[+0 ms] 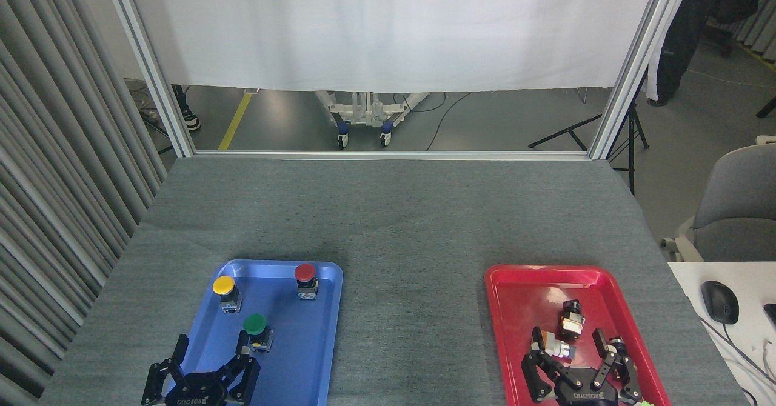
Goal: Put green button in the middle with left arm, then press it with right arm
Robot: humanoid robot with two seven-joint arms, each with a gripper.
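Grey cloth table (400, 224), blue tray (315, 357) left, red tray (521, 309) right

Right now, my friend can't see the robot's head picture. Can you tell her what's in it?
A green button stands in a blue tray with yellow and red buttons, and the open left gripper is right below it. The open right gripper hangs over a red tray of small parts on the grey table.

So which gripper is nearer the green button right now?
Left. The left gripper sits open just below the green button in the blue tray; the right gripper is far across the table, over the red tray.
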